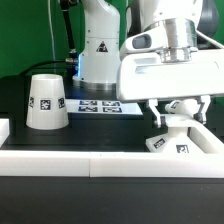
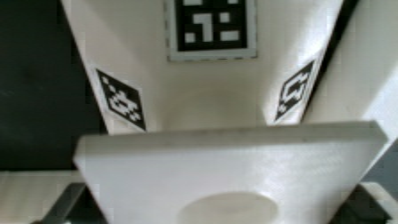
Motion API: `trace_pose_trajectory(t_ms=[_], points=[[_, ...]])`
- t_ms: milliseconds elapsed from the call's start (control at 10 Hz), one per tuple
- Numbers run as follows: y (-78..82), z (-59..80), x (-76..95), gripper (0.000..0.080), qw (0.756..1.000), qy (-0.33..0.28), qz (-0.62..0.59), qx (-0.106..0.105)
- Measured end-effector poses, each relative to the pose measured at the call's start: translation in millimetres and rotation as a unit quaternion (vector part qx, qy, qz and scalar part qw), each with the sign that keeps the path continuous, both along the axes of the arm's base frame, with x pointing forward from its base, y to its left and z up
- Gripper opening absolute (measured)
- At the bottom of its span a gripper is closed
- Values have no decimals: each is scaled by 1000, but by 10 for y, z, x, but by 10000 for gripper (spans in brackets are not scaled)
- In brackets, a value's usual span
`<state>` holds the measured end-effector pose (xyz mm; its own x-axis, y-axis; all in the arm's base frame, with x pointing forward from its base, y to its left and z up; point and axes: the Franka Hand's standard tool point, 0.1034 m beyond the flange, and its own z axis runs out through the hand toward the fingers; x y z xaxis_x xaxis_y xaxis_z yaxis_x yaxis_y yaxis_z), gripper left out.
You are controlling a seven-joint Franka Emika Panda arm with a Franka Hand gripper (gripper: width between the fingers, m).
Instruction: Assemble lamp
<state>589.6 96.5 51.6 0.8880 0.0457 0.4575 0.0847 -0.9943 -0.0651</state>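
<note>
while the gripper [image 1: 177,115] straddles the base [image 1: 170,141] at the exterior view's right, shade [image 1: 45,100] well apart, the jaws are clamped on it.

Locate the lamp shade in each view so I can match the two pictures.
Exterior view: the shade stands at the exterior view's left, wide end down, well apart from the gripper.
Wrist view: the shade is not in it.
Shared landmark: the tagged white base sits under the gripper in the exterior view, and the same base fills the wrist view.
</note>
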Motion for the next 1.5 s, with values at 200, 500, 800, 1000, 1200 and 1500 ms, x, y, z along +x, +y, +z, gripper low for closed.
trace_pose_trajectory(t_ms=[200,500,800,1000,1200,1500], points=[[46,2,135,535,1000,-11,-3,3],[-17,10,210,535,1000,-21,-3,1],[-19,6,208,667,1000,-18,-3,1],[-20,4,207,693,1000,-18,-3,1],[7,63,187,698,1000,-20,0,0],[132,314,-189,699,1000,-13,0,2]])
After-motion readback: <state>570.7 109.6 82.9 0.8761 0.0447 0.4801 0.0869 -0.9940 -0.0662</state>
